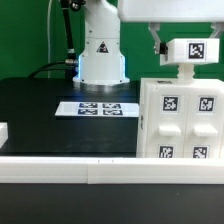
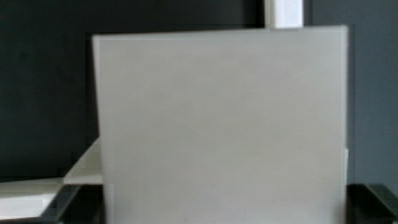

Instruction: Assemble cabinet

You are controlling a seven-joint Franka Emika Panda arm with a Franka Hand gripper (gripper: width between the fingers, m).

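The cabinet (image 1: 180,120) is a large white box with black-and-white tags, standing at the exterior view's right on the black table. My gripper (image 1: 163,42) hangs just above its top and is shut on a small white tagged panel (image 1: 192,50). The panel's lower end reaches down to the cabinet's top. I cannot tell whether it is seated there. In the wrist view the panel's plain white face (image 2: 217,110) fills most of the picture between my dark fingers (image 2: 377,205), hiding the cabinet below; my gripper (image 2: 217,205) is closed on it.
The white robot base (image 1: 100,50) stands at the back. The marker board (image 1: 100,107) lies flat in front of it. A white rail (image 1: 60,162) runs along the table's front edge. A small white piece (image 1: 3,130) sits at the far left.
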